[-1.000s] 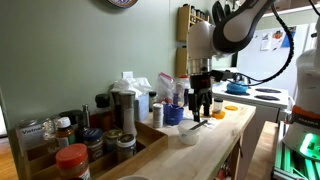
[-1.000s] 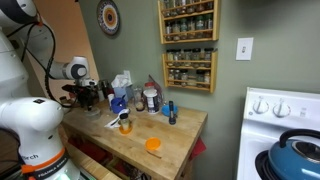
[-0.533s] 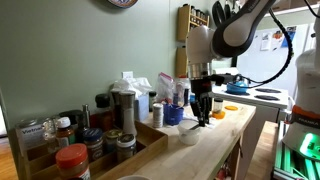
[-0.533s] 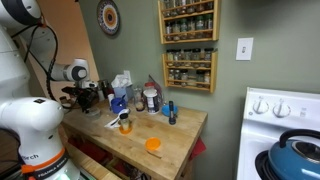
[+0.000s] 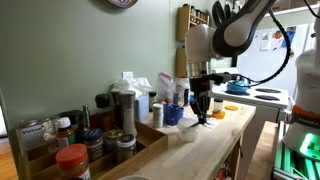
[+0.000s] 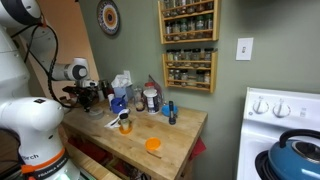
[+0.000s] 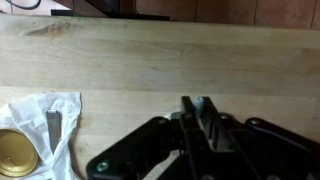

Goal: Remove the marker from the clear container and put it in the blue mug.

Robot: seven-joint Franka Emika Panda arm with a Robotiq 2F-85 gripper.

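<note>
The marker is escaping me: I am not finding it for certain in any view, and the thin dark sliver between my fingertips is too blurred to name. My gripper is hanging low over the countertop, its black metal fingers drawn close together; whether they are clenching anything I cannot tell.

In the wrist view, one crumpled white paper napkin is lying at the lower left, with one round gold lid showing on it. In an exterior view, the one blue mug, squat, dark and smooth, is standing just beside my gripper on the wall side.

The countertop is showing pale wooden planks with long straight seams. The wall behind is looking matte grey-green. In an exterior view, two wooden spice racks are hanging there, one above the other, near one round clock. One white stove is carrying one glossy blue kettle.
</note>
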